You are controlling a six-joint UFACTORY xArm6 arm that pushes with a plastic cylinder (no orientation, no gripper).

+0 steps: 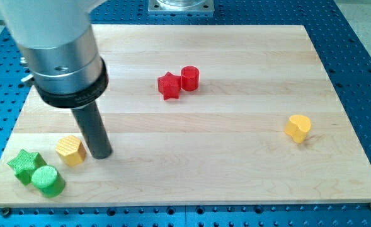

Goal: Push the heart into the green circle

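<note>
The yellow heart (298, 128) lies at the view's right, far from everything else. The green circle (48, 181) sits at the view's bottom left, touching a green star (26, 165) on its upper left. My tip (101, 153) rests on the board at the left, just right of a yellow hexagon (70, 150) and up and right of the green circle. The tip is far to the left of the heart.
A red star (169, 86) and a red circle (190, 78) touch each other at the view's top centre. The wooden board (235, 164) ends at a blue perforated table on all sides. The arm's grey body (59, 50) covers the top left.
</note>
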